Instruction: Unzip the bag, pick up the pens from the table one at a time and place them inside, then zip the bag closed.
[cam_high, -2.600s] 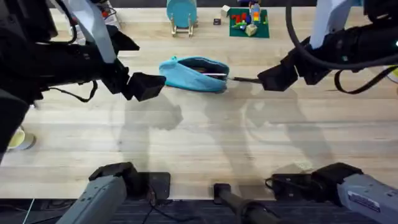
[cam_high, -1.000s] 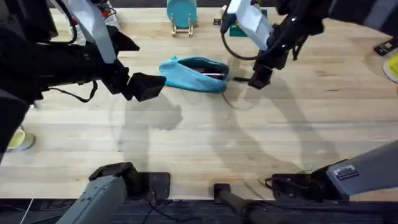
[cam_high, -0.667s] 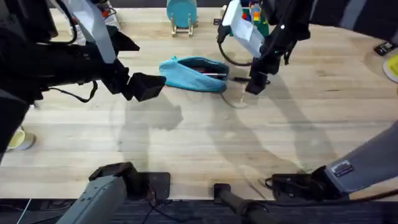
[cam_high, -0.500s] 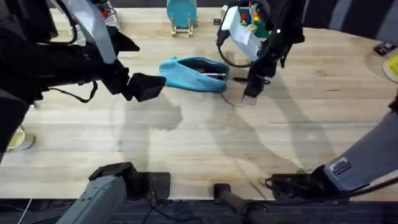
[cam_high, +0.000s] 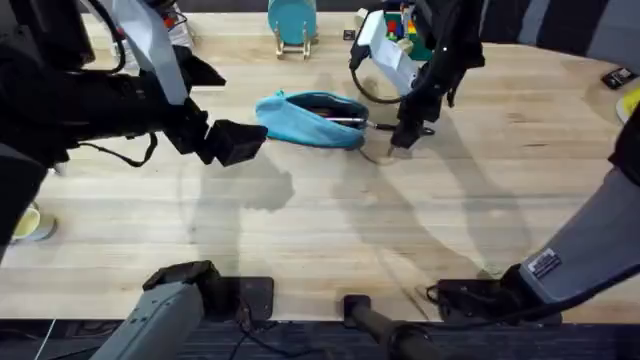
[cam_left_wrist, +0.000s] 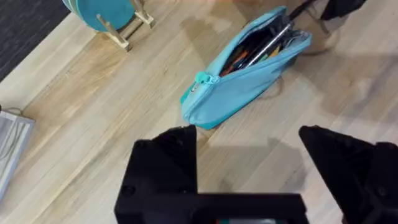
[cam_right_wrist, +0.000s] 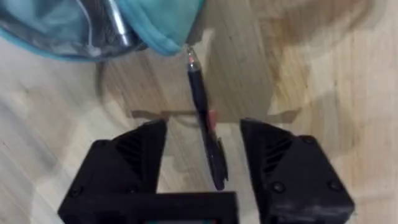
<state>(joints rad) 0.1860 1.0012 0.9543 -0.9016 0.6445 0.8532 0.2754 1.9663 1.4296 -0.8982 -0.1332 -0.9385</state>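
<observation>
**Inspector:** Since the earliest overhead frame, the right arm has swung from a high reach out on the right to a steep descent just beyond the bag's right end. Left arm: no shift noted.

**Assistant:** Overhead first?

**Inspector:** Yes. The bag lies unzipped on the table, a silver-grey pen showing in its mouth. The right gripper points down at the wood just beside the bag's right end. The left gripper hovers near the bag's left end, touching nothing.

**Assistant:** Left wrist view?

**Inspector:** Left fingers stand spread and empty. The bag's opening is seen lengthwise, the silver-grey pen and other contents inside. That interior is scarcely legible from overhead.

**Assistant:** Right wrist view?

**Inspector:** The black pen lies flat on the table, its tip touching or nearly touching the bag's corner. The right fingers straddle it, parted, not yet pinching. Overhead, that pen is little more than a dark line.

**Assistant:** Step in hand?

**Inspector:** My judgement: picking up the remaining pen. Next, lower slightly, close across the barrel, lift, carry to the opening. Zipping remains.
</observation>
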